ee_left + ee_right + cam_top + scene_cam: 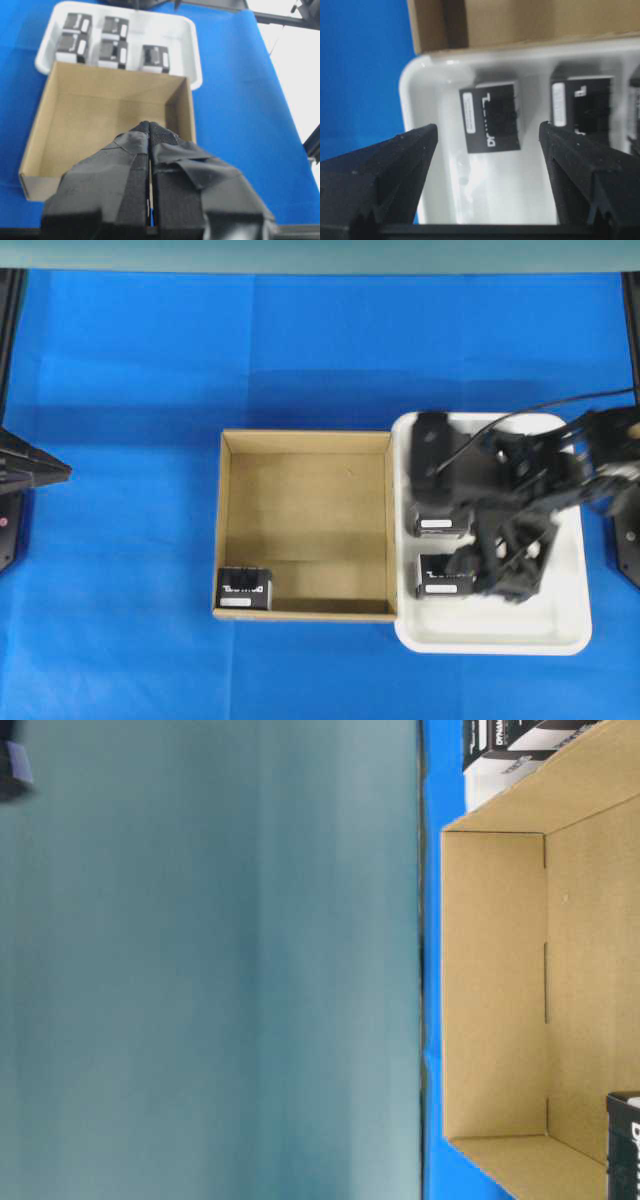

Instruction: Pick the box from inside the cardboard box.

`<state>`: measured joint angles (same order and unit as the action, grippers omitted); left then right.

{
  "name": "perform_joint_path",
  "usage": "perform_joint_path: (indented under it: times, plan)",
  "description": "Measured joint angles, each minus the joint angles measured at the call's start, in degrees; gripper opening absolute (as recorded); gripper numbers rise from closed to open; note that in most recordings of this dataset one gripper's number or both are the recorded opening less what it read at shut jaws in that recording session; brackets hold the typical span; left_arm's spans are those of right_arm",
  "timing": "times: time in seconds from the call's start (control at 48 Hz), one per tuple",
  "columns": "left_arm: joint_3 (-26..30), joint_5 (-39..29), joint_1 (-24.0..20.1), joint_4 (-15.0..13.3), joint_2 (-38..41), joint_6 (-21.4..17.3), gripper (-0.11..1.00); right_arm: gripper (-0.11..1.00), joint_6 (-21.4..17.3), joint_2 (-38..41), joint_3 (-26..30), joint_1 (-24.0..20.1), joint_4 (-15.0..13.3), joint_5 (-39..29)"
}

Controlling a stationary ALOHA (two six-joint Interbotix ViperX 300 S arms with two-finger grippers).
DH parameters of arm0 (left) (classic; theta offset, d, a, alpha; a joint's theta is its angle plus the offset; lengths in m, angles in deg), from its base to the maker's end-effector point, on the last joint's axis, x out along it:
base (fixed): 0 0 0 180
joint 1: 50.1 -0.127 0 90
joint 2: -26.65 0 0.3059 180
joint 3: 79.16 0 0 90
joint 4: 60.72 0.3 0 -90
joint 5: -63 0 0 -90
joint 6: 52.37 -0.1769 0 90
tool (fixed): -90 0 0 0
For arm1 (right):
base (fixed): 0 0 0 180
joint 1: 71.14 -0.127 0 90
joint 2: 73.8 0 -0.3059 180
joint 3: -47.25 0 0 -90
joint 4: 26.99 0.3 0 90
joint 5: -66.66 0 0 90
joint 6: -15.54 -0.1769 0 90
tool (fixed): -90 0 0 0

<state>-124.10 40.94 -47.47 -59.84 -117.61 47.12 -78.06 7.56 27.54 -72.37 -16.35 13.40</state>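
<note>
the blue table (130,390) carries the cardboard box (226,530) at its middle, with a white tray (575,635) touching the carton's right wall. the carton is nearly bare: one box (246,590) sits in its front left corner, tight against both walls. it is a small black cuboid with white lettering on top and a white label strip along its front edge.

the right gripper (485,150) hangs over the tray with its jaws spread wide and nothing between them (black boxes lie in the tray below it). the left gripper (150,165) hovers short of the carton's near wall, jaws pressed together on nothing.

judging from this, the step in hand is the right gripper's lift away from the tray, having just let go of a box there.
</note>
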Motion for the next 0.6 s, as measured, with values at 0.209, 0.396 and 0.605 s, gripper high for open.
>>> perform_joint_path:
  times: [0.209, 0.396, 0.605]
  plan:
    - [0.0, 0.0, 0.0, -0.1, -0.1, 0.0, -0.03, 0.86, 0.0, -6.1, 0.1, 1.8, 0.0, 0.0]
    - [0.0, 0.0, 0.0, -0.1, 0.0, -0.1, -0.03, 0.86, 0.0, -10.4, -1.2, 2.5, -0.1, 1.3]
    - [0.0, 0.0, 0.0, 0.0, -0.1, -0.1, -0.03, 0.86, 0.0, -16.3, -2.7, 2.5, 0.0, 5.7]
